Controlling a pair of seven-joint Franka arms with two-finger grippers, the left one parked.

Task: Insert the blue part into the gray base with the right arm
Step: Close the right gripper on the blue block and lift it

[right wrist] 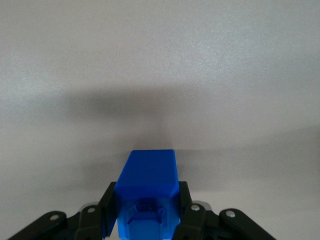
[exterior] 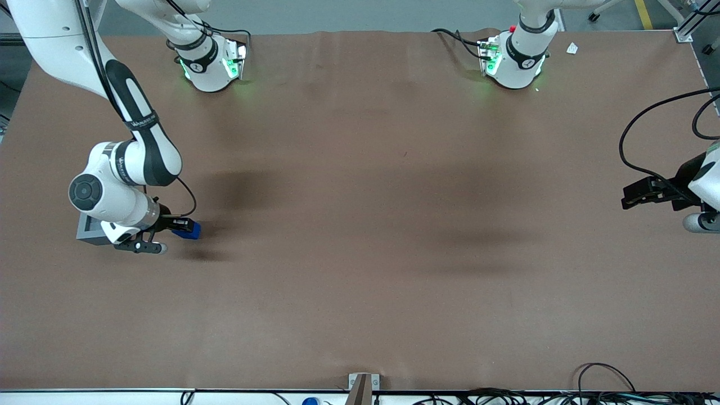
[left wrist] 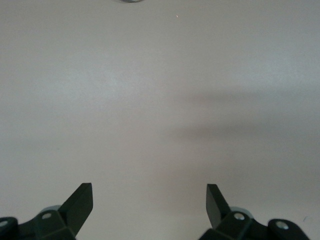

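Note:
The blue part (exterior: 190,229) is clamped between the black fingers of my right gripper (exterior: 183,228), held just above the brown table toward the working arm's end. In the right wrist view the blue part (right wrist: 147,192) fills the gap between both fingers (right wrist: 107,207), with only bare table surface past it. The gray base (exterior: 89,230) sits on the table beside the gripper, mostly covered by the white wrist (exterior: 121,205) of the right arm; only its left end shows. The base does not show in the right wrist view.
Two white arm bases (exterior: 211,64) (exterior: 514,59) with green lights stand along the table's edge farthest from the front camera. Cables (exterior: 607,388) lie along the edge nearest the camera. A small metal bracket (exterior: 363,385) sits at the middle of that near edge.

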